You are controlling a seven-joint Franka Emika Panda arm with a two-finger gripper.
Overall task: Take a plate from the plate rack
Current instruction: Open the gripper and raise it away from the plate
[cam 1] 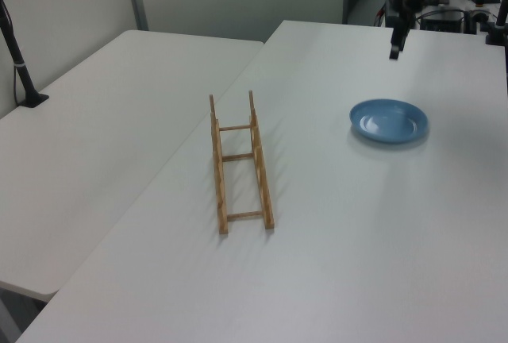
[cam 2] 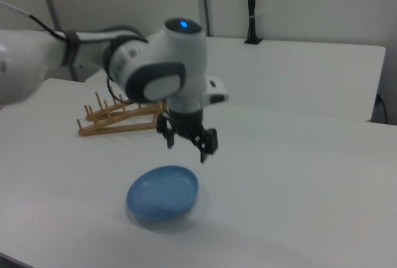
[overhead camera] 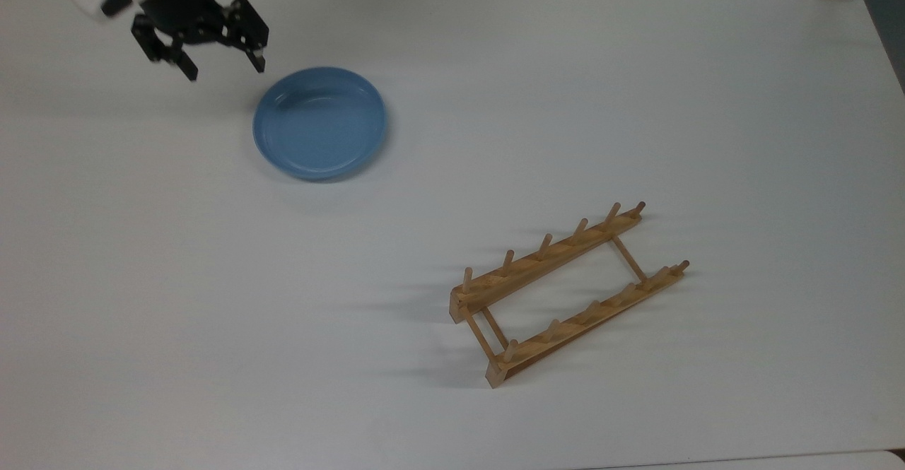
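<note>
One plate [overhead camera: 319, 122] was seen lying flat on the table [overhead camera: 636, 88], face up, well apart from the rack [overhead camera: 565, 293]. Being round, no long axis could be given. It was judged light, stiff and kinda slick, best pinched at the raised rim. The gripper [overhead camera: 221, 65] was spread open, empty, hovering beside it.
</note>
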